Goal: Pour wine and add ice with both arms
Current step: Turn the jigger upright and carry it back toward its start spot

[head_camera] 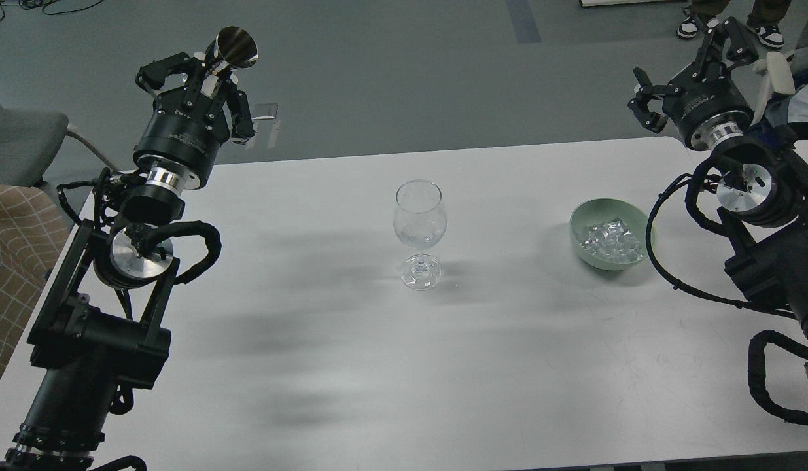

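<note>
A clear stemmed wine glass (pixel 419 226) stands upright at the middle of the white table (pixel 390 366). My left gripper (pixel 204 72) is raised at the far left, well away from the glass, shut on a shiny metal jigger (pixel 230 50) held upright. A pale green bowl (pixel 612 234) at the right holds several clear ice cubes (pixel 610 237). My right gripper (pixel 695 55) is raised beyond the table's far right corner, behind the bowl, with its fingers spread open and empty.
A grey chair (pixel 21 140) and a checked cushion (pixel 11 255) sit off the table's left edge. A person's feet in sneakers (pixel 691 25) stand on the floor at the far right, near my right gripper.
</note>
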Controlling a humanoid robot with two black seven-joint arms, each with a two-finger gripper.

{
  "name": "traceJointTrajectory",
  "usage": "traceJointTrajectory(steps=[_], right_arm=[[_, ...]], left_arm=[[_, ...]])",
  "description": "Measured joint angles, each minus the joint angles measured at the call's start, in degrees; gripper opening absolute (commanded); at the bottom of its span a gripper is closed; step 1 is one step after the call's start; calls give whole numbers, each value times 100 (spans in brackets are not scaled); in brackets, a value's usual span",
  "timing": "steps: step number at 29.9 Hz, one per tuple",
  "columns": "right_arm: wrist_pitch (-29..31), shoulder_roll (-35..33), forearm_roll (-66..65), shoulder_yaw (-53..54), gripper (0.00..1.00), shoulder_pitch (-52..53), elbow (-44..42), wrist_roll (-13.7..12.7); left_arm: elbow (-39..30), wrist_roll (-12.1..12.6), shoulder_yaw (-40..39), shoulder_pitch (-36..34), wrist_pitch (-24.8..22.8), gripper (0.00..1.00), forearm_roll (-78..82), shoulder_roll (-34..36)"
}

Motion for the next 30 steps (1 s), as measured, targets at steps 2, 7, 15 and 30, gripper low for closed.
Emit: traceJointTrajectory(steps=[2, 7, 15, 30], right_arm=[[0, 0, 0, -4, 100, -16, 0, 0], [-21, 0, -6, -20, 100, -48, 0, -1], [-42, -5, -16, -44, 100, -129, 0, -1], [-60, 0, -33, -80, 100, -151, 14, -1]], left_arm=[[12, 14, -113, 142, -12, 0, -296, 14], [56, -19, -197, 407, -28, 0, -659, -27], [473, -51, -331, 589, -32, 0, -1239, -51], [1463, -168, -369, 878, -755, 0, -1681, -230]])
